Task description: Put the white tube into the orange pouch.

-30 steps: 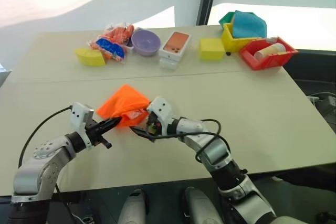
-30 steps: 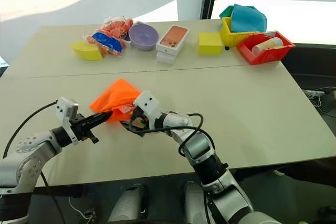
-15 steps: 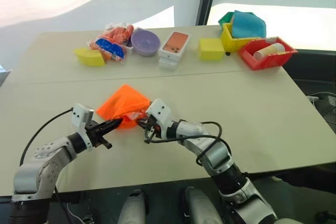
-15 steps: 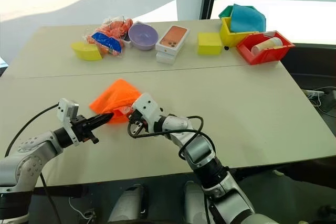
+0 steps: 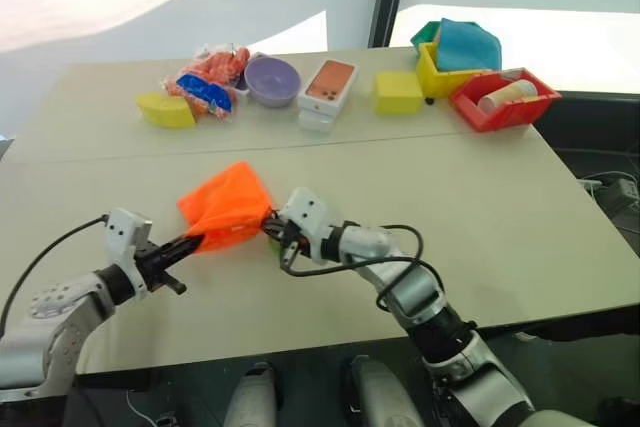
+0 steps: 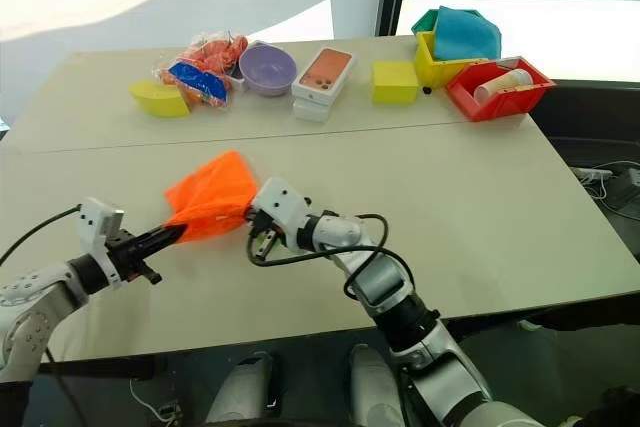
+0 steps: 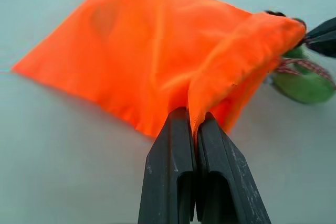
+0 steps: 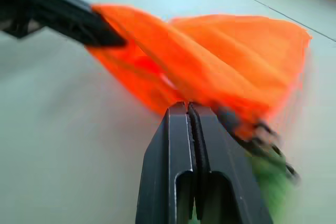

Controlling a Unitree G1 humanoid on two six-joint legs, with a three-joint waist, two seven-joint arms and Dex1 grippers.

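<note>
The orange pouch (image 5: 225,212) lies on the table's near half, with its mouth stretched between my two grippers. My left gripper (image 5: 195,242) is shut on the mouth's rim (image 7: 195,114), which folds up between its fingers. At the other end of the mouth, my right gripper (image 5: 270,227) is shut with its tips against the pouch fabric (image 8: 231,61). The green tassel (image 7: 304,82) lies on the table beside the right gripper. The white tube is in the red bin.
Along the table's far edge stand a yellow wedge (image 5: 168,109), snack packets (image 5: 205,82), a purple bowl (image 5: 272,79), a white box with an orange front (image 5: 328,87), a yellow block (image 5: 398,92), a yellow bin (image 5: 440,72) and a red bin (image 5: 505,105) holding the white tube.
My right gripper went from open to shut at the pouch's mouth. My left gripper moved left, drawing the pouch's rim with it and pulling the pouch taut.
</note>
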